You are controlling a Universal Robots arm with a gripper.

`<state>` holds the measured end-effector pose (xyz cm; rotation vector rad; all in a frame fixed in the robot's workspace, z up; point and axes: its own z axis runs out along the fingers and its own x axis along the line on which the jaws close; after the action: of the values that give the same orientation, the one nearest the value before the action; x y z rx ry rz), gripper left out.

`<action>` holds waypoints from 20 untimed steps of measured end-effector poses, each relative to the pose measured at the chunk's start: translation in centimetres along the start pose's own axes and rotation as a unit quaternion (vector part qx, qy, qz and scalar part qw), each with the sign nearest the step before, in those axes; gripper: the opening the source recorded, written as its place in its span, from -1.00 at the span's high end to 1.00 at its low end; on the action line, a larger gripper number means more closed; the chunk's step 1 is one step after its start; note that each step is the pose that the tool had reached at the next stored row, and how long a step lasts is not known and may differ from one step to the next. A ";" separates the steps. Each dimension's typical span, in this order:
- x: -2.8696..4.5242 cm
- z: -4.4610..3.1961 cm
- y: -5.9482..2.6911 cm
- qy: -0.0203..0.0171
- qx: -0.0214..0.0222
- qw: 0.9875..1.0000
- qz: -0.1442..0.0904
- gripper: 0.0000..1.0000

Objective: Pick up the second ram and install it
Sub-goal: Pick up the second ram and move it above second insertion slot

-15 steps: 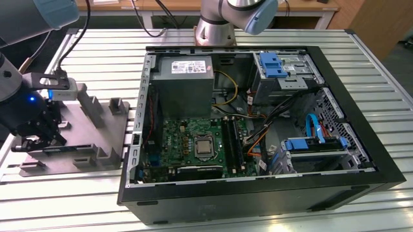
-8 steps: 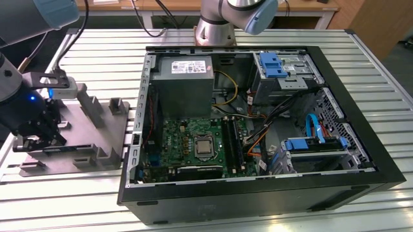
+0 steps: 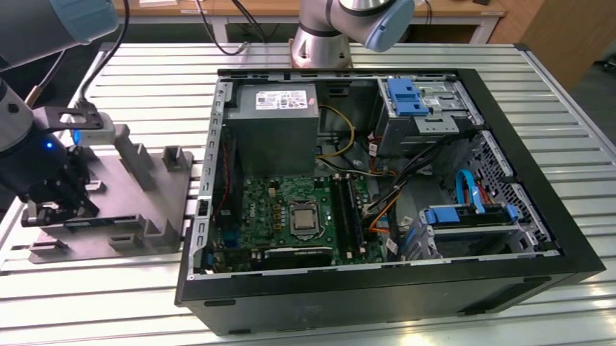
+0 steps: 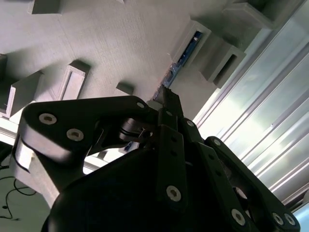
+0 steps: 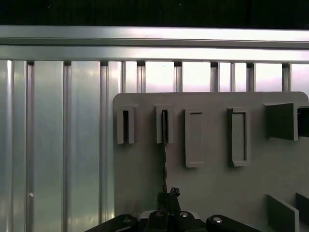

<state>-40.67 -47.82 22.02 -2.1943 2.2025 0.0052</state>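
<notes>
The second ram [image 3: 97,224] is a thin dark strip standing on edge in slots of the grey fixture plate [image 3: 144,187] at the exterior view's left. My gripper [image 3: 60,209] is down at the strip's middle. In both wrist views the black fingertips come together at the strip's edge: gripper [image 4: 166,94] and ram [image 4: 186,53] in the second wrist view, gripper [image 5: 169,195] and ram [image 5: 164,154] in the first. The far end of the ram sits in a grey slot block. The green motherboard [image 3: 288,216] lies inside the open computer case [image 3: 539,180].
The case holds a grey power-supply box [image 3: 274,119], blue drive brackets [image 3: 405,94], loose cables [image 3: 405,194] and dark ram slots [image 3: 348,213]. Raised grey blocks [image 3: 172,160] stand on the fixture plate. The arm's base [image 3: 322,36] stands behind the case on the slatted metal table [image 3: 558,86].
</notes>
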 end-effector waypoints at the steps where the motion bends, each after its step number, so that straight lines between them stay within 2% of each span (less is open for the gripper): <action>1: 0.00 0.00 0.00 0.000 0.000 1.000 -0.003 0.79; 8: 0.00 0.00 0.00 0.000 -0.001 1.000 -0.021 0.79; 17: 0.00 0.00 0.00 0.000 -0.001 1.000 -0.022 0.79; 19: 0.00 0.00 0.00 0.000 -0.001 1.000 -0.022 0.77; 20: 0.00 0.00 0.00 0.000 -0.001 1.000 -0.022 0.66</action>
<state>-40.66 -47.83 22.02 -2.2422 2.1541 0.0060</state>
